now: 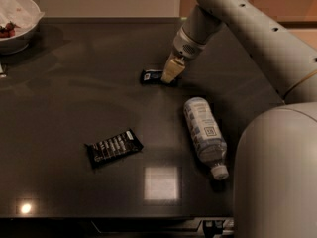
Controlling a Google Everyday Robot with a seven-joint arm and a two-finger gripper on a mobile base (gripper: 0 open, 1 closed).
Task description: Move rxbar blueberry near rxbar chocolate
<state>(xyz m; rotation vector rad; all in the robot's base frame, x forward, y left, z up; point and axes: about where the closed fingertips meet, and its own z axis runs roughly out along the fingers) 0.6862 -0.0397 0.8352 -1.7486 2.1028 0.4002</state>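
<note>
The rxbar blueberry (150, 76) is a small dark blue bar with a white patch, lying flat near the middle back of the dark table (64, 98). My gripper (171, 73) reaches down from the upper right and is at the bar's right end, its pale fingers (170, 69) covering that end. The rxbar chocolate (114, 147) is a black bar with white lettering, lying flat and slightly tilted toward the front left, well apart from the blue bar.
A plastic bottle (204, 134) with a white label lies on its side right of centre, cap toward the front. A white bowl (17, 26) with red food stands at the back left corner. My arm's large white body (277, 172) fills the front right.
</note>
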